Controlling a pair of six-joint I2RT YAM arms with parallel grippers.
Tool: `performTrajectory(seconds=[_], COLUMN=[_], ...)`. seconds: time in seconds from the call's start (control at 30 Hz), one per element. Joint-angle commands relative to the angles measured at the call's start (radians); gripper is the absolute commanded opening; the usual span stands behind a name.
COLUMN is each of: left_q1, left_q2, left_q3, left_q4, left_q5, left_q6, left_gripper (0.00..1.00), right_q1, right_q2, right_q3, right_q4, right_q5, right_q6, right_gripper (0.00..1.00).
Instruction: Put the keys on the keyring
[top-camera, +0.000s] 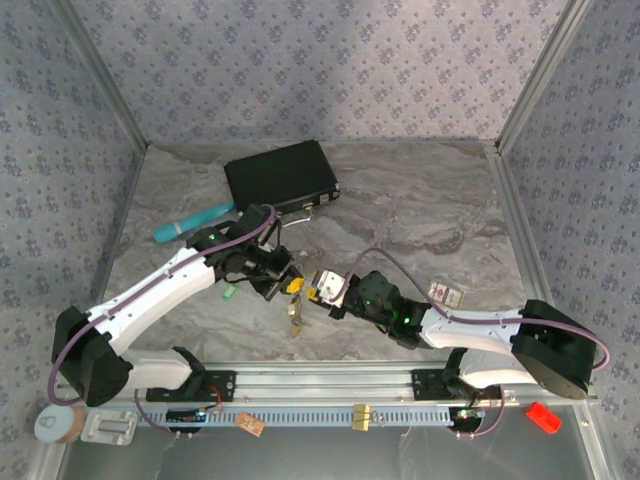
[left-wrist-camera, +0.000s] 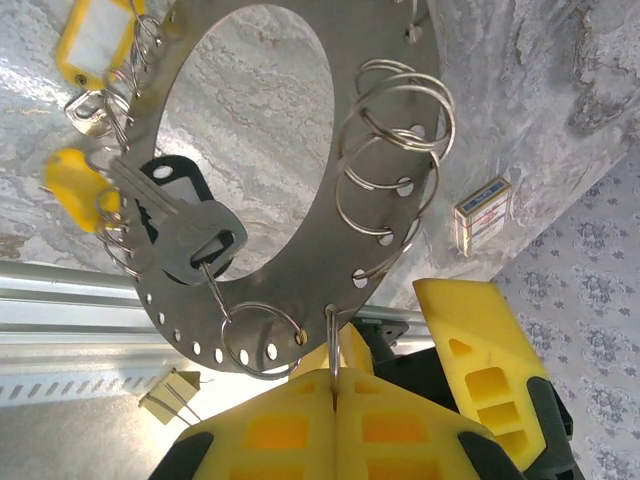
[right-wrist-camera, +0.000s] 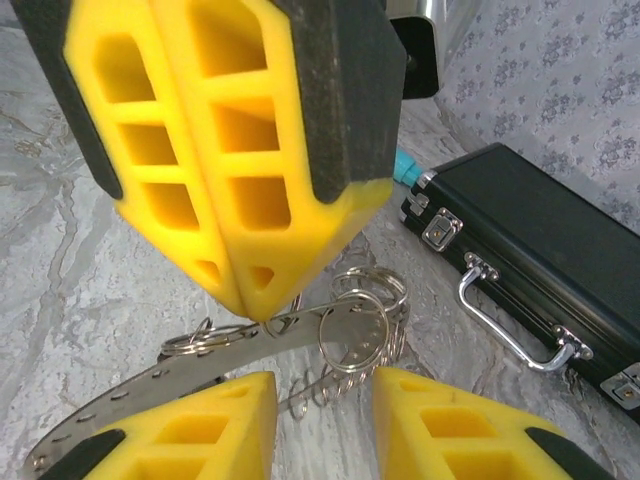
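Top external: the tabletop (top-camera: 420, 210) is covered in a grey marbled sheet with soft creases and is enclosed on three sides by walls (top-camera: 330, 60) of blue-grey fabric printed with small flowers. Bare aluminium posts (top-camera: 100, 75) run up the corners. A slotted metal rail (top-camera: 330, 385) carries both arm bases along the near edge. A black case (top-camera: 280, 175) lies flat at the back centre, with a teal pen-like stick (top-camera: 190, 222) just to its left. A small red-and-white tag (top-camera: 445, 292) lies on the sheet to the right, near the right arm. The two arms meet low over the middle of the tabletop. Left wrist: the left claw (left-wrist-camera: 335, 385) is clenched, yellow pads pressed together on a split ring threaded through the rim of the keyring (left-wrist-camera: 300, 285). It holds that flat perforated ring clear of the sheet, and the marbled surface shows through the wide centre hole. A silver key (left-wrist-camera: 170, 215) with a black plastic tag hangs from a split ring threaded through a rim hole. Yellow tags (left-wrist-camera: 72, 185) hang further round the same edge. Several empty split rings (left-wrist-camera: 395, 150) are bunched on the opposite side. Right wrist: the right claw (right-wrist-camera: 325, 400) is released, its two yellow pads standing apart just below the keyring's edge and the bunched split rings. I cannot tell whether either pad touches the metal. The case's handle and latches are visible on the tabletop beyond.
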Motion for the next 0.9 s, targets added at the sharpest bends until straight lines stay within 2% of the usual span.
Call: performTrajectory(seconds=[0.0, 0.17, 0.43, 0.87], left_q1=[0.003, 0.005, 0.005, 0.006], left_q2=[-0.028, -0.033, -0.039, -0.048], left_q3=[-0.007, -0.015, -0.014, -0.027], left_q4=[0.009, 0.018, 0.017, 0.028], left_q5=[0.038, 0.042, 0.052, 0.055], left_q6=[-0.076, -0.087, -0.088, -0.104], left_gripper=[0.00, 0.00, 0.00, 0.00], right_q1=[0.012, 0.017, 0.019, 0.019], right_q2=[0.011, 0.011, 0.031, 0.045], right_q3=[0.001, -0.004, 0.019, 0.032], right_q4=[0.035, 0.037, 0.049, 0.090], right_q5=[-0.040, -0.080, -0.070, -0.080], right_q6=[-0.020, -0.025, -0.027, -0.008], right_gripper=[0.30, 0.29, 0.24, 0.26])
